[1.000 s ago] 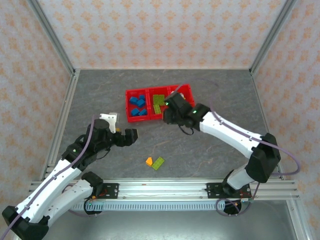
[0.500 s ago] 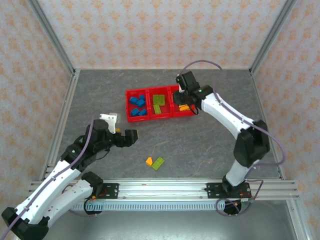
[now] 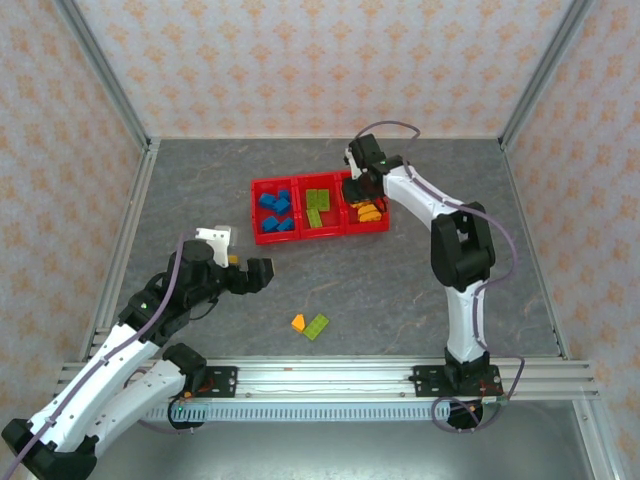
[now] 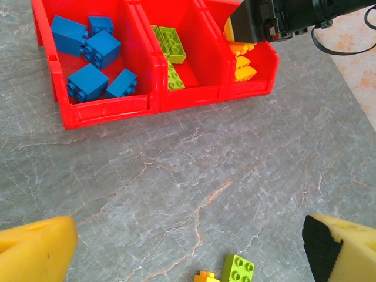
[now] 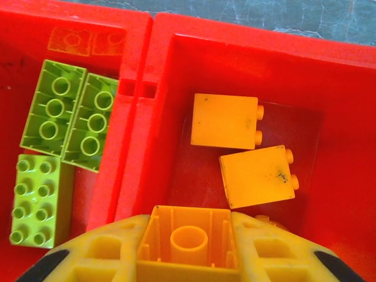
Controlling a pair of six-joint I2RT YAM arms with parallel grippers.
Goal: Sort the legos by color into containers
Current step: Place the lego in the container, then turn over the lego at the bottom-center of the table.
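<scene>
Left wrist cam: the loose orange brick [image 4: 206,277] is chopped off by the bottom edge, and the left gripper [image 4: 189,235] has both fingers running out the lower corners. Right wrist cam: the held orange brick [image 5: 188,235] and the right gripper [image 5: 189,264] get clipped at the bottom too. Top cam: bricks in the right bin [image 3: 372,228] are too tiny to count.

Grey, marble-veined bench [image 3: 420,290], flat and level. Set directly on it, toward the far centre: row of three joined red containers [image 3: 310,236], long side roughly parallel to the near edge. Loose on the surface, well apart from the row and nearer the arm bases: one green lego [image 3: 317,326], studs up, with one smaller orange lego [image 3: 298,322] just beside it on the left.
</scene>
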